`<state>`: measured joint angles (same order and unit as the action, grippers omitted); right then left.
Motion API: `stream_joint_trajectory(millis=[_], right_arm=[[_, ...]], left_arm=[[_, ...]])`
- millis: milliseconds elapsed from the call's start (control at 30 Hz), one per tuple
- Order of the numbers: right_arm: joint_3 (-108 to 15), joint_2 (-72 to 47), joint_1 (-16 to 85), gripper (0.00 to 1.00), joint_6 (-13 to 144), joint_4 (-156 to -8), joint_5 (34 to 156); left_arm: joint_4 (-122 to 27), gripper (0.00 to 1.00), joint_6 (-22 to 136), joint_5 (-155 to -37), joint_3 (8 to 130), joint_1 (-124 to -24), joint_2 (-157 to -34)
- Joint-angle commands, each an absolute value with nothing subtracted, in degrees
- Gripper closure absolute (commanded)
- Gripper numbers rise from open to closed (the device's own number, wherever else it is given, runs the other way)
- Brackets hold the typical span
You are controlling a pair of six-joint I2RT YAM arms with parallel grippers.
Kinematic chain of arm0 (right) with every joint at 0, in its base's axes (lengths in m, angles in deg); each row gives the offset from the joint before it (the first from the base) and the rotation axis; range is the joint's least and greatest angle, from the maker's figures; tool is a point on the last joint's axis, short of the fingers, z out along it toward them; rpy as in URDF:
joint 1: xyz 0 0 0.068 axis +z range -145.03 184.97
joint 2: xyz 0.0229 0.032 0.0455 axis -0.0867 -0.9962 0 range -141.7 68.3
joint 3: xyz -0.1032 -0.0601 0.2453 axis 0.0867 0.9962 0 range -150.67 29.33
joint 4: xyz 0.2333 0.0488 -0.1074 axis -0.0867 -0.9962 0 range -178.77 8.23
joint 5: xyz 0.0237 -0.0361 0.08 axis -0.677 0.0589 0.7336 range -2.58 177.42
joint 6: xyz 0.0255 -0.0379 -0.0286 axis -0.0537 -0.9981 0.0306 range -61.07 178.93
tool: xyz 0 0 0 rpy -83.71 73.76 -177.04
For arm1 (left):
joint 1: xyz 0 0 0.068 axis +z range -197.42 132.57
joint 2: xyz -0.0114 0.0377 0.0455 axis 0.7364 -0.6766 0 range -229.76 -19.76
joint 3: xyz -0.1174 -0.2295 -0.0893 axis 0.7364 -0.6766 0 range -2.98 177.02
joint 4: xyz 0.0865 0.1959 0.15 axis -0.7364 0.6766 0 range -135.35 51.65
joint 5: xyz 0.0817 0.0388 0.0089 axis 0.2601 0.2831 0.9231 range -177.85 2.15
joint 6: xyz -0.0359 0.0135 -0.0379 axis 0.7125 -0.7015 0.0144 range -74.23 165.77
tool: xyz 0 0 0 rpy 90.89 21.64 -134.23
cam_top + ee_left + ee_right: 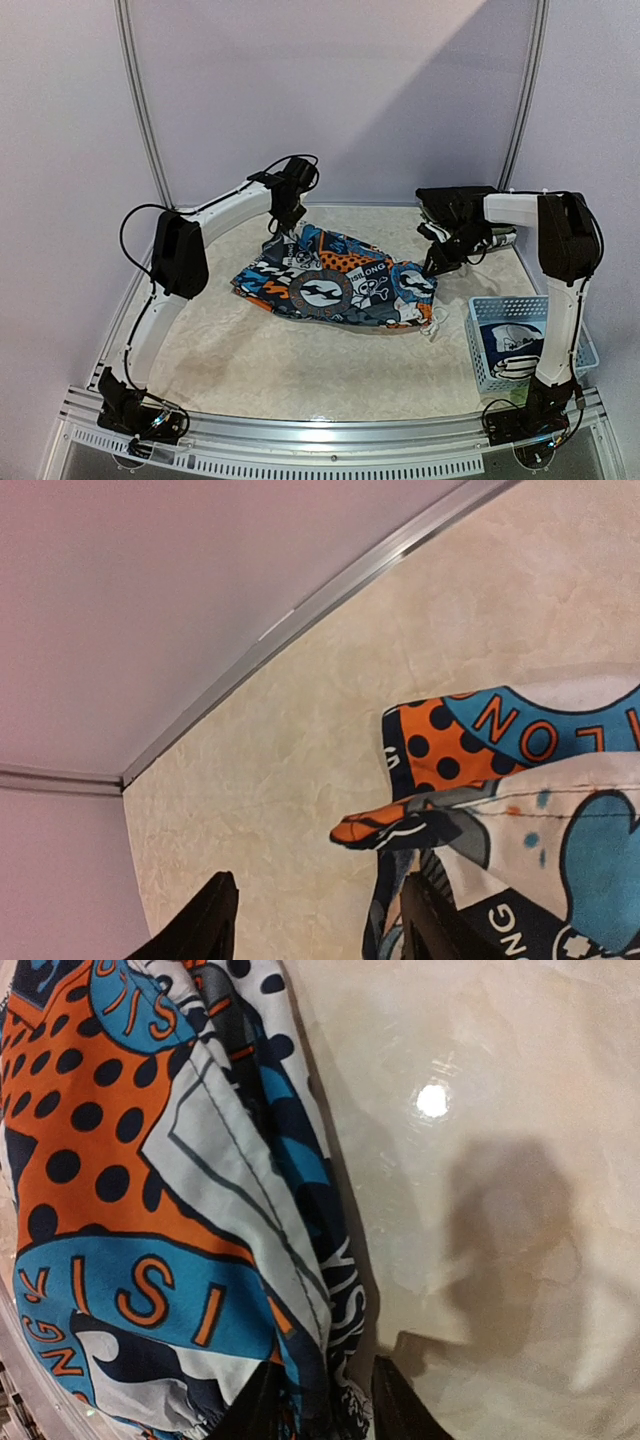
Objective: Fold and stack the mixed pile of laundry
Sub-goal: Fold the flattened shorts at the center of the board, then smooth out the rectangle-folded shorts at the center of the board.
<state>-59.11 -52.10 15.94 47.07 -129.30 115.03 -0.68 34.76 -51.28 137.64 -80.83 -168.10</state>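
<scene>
The orange-blue-white cartoon-print garment (335, 285) lies spread across the middle of the table. It also shows in the left wrist view (520, 780) and the right wrist view (150, 1210). My left gripper (286, 226) is over its far left corner, open (320, 932), with the fabric's edge against the right-hand finger (432, 925). My right gripper (437, 266) is at the garment's right end, with its jaws (328, 1412) partly open at the bunched hem. A black-and-white printed piece (515, 350) sits in the basket. I cannot make out the plain black garment.
The pale blue lattice basket (478, 345) stands at the right front beside the right arm's base. A folded cloth stack (502, 238) lies at the back right, mostly hidden behind the right arm. Walls with metal rails enclose the table's back and sides.
</scene>
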Motion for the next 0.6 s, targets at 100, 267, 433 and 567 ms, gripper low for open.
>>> stream_joint_trajectory(millis=[100,267,433,567], right_arm=[[-61.2,-45.6,15.7,0.46,45.2,-129.7,113.6],[-64.0,-46.7,15.9,0.21,41.2,-133.7,117.7],[-69.0,-52.5,16.9,0.13,37.9,-137.7,116.2],[-69.2,-56.0,17.4,0.12,38.2,-136.9,112.8]], left_arm=[[-6.6,0.37,42.9,-50.7,113.1,-86.4,-145.1],[-6.2,0.32,51.8,-59.7,99.8,-91.4,-135.2],[-9.6,0.29,60.5,-69.2,91.3,-92.4,-133.5],[-12.1,0.29,65.7,-72.5,88.4,-93.2,-134.8]])
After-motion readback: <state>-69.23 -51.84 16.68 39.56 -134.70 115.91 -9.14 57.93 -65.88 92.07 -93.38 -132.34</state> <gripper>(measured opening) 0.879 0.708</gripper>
